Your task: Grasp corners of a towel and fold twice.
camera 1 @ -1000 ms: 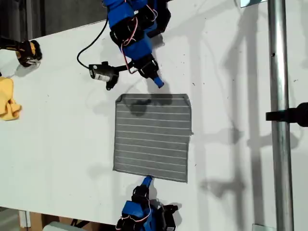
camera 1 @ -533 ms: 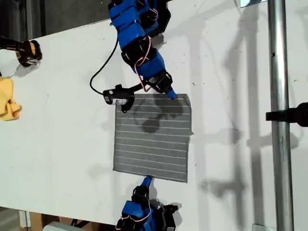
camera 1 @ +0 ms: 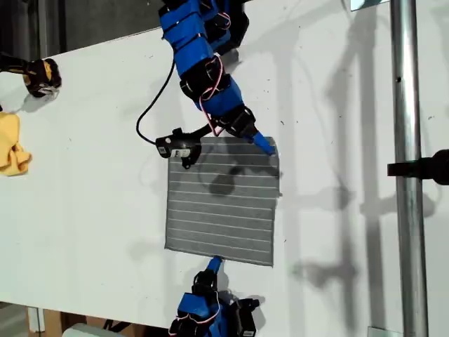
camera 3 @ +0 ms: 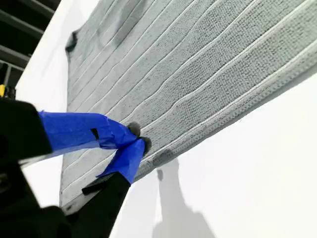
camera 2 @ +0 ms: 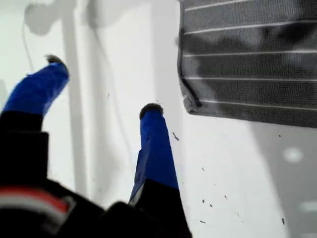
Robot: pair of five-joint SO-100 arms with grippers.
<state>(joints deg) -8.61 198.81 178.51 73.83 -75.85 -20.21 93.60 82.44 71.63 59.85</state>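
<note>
The grey striped towel lies flat on the white table. My first gripper reaches in from the top of the exterior view. It hovers by the towel's corner at the upper right of that view. It is open, nothing sits between its blue fingers, and the hemmed corner lies just to the right of them in the first wrist view. My second gripper rests at the middle of the towel's lower edge in the exterior view. It is shut, with its tips against the hem of the towel.
A yellow cloth and a black-and-yellow object sit at the exterior view's left edge. A metal pole with a black clamp runs down that view's right side. The first arm's camera and cable hang over the towel's upper-left corner.
My first gripper has swung toward the exterior view's right and down, from beyond the towel's top edge to its upper-right corner. My second gripper and the towel have not moved.
</note>
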